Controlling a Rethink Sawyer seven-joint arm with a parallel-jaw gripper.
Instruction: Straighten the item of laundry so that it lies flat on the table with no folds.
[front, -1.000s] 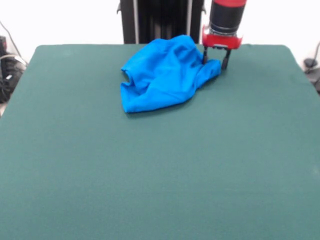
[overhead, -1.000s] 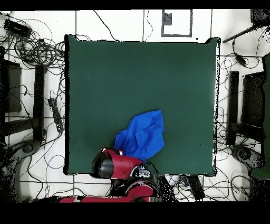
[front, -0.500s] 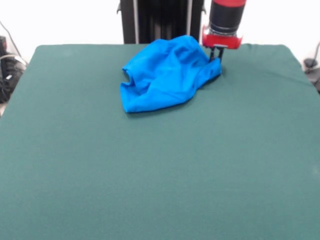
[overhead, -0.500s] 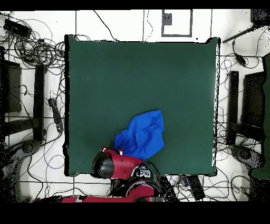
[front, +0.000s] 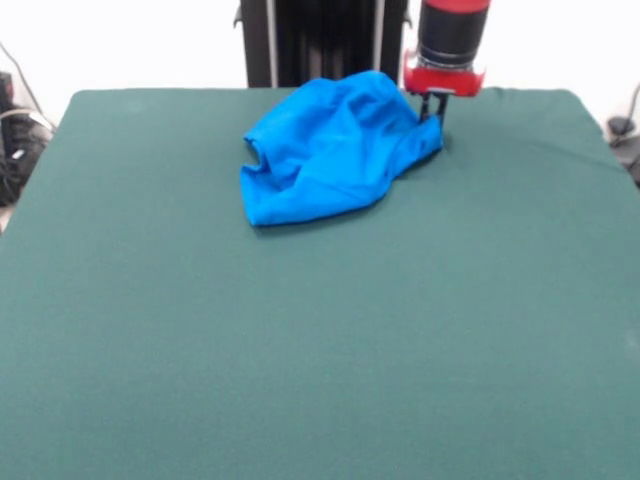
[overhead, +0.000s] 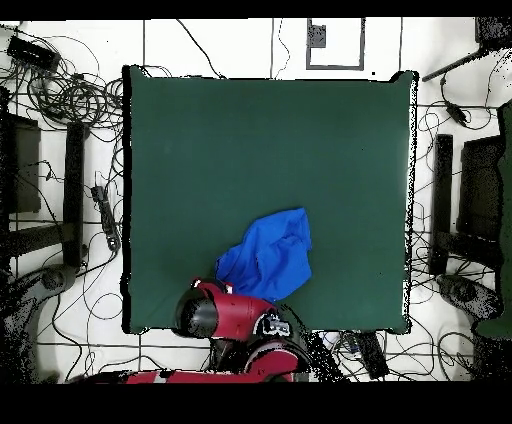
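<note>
The bright blue T-shirt (front: 330, 150) lies crumpled in a heap at the far side of the dark green table (front: 320, 330), plain blue side up, no print showing. In the overhead view the shirt (overhead: 268, 255) lies near the robot's edge of the table (overhead: 260, 140). My gripper (front: 432, 112) stands at the shirt's right corner, its black fingers closed together on the cloth's edge. The red arm (overhead: 215, 312) covers the gripper in the overhead view.
The robot's black pedestal (front: 322, 40) stands just behind the shirt. Cables and stands (overhead: 60, 190) lie on the floor around the table. The wide green surface stretches from the shirt toward the front camera.
The gripper's fingers, spread around the shirt's right corner a second ago, have closed together on it. The shirt and arm have hardly moved since.
</note>
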